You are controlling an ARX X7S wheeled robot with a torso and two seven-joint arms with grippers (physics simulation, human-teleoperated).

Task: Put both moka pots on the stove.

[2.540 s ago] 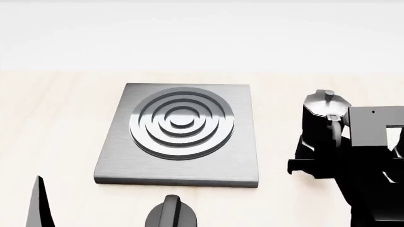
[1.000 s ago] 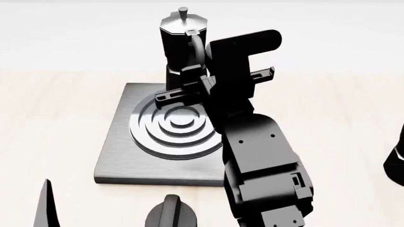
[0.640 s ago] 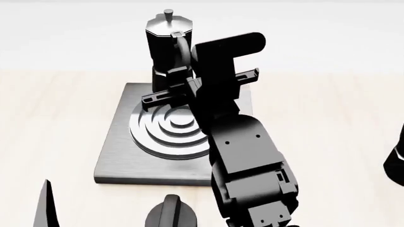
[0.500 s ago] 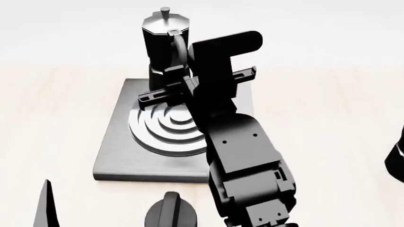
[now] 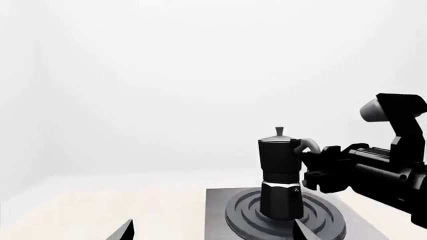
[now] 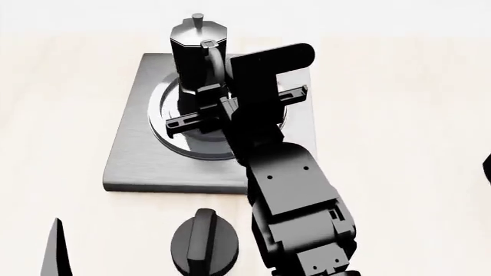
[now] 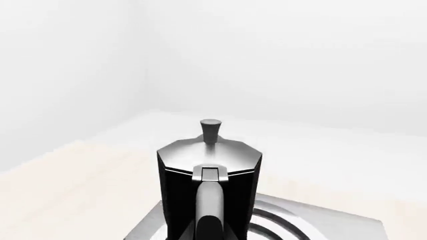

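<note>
Glossy black faceted moka pot (image 6: pixel 193 54) stands upright on the brushed-grey square stove (image 6: pixel 132 155), right gripper (image 6: pixel 206 98) jaws clamped on its handle.

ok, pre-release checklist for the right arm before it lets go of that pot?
1. Moka pot over the burner rings: ok, its base sits on the rings in the left wrist view.
2. Pot upright: ok, lid and knob level in the right wrist view.
3. Right gripper at the pot's handle: ok, the fingers sit at the handle.
4. Base fully resting on the stove, no gap: cannot tell.
5. Left gripper clear of the stove: ok, only its fingertips show, held open short of the plate.
6. Second pot located: not ok, only a dark sliver at the head view's right edge.
</note>
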